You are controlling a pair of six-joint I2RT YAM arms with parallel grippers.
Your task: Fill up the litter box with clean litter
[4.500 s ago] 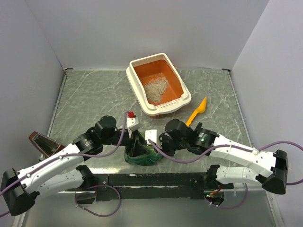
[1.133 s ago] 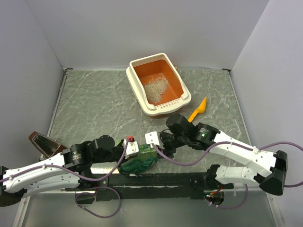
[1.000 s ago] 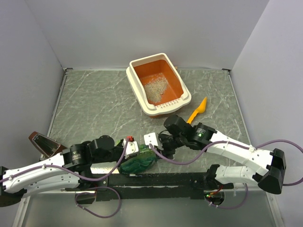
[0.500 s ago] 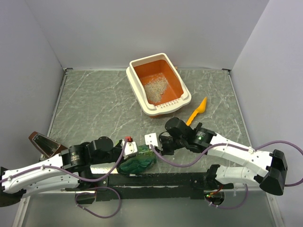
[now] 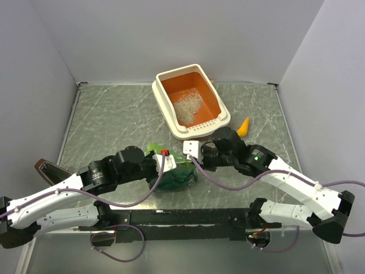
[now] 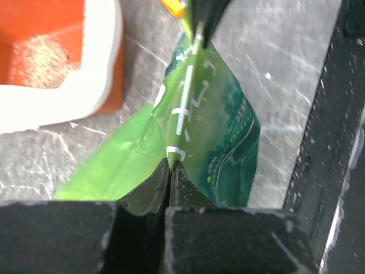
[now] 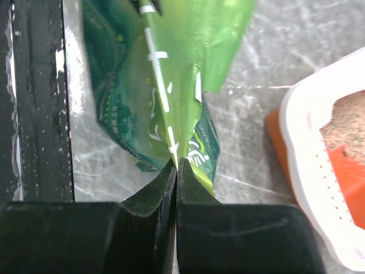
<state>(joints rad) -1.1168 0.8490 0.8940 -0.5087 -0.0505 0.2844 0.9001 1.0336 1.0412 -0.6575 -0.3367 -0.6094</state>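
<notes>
The litter box (image 5: pixel 215 122) stands at the back centre, orange inside with a cream rim, and its corner also shows as the litter box (image 6: pixel 102 51) and the litter box (image 7: pixel 308 148). A small pile of clean litter (image 5: pixel 188 106) lies in it. The green bag (image 5: pixel 174 176) hangs between both arms, just in front of the box. My left gripper (image 6: pixel 170 166) is shut on one end of the bag's top seam (image 6: pixel 185 97). From the opposite end my right gripper (image 7: pixel 176 162) is shut on the same seam of the green bag (image 7: pixel 165 74).
An orange-yellow scoop (image 5: pixel 243 126) lies right of the box, partly behind the right arm. A dark brown object (image 5: pixel 44 169) sits at the table's left edge. The black rail (image 5: pixel 188 217) runs along the near edge, close below the bag.
The right gripper closed on the bag. Both arms then lifted it and carried it away from the near rail toward the litter box.
</notes>
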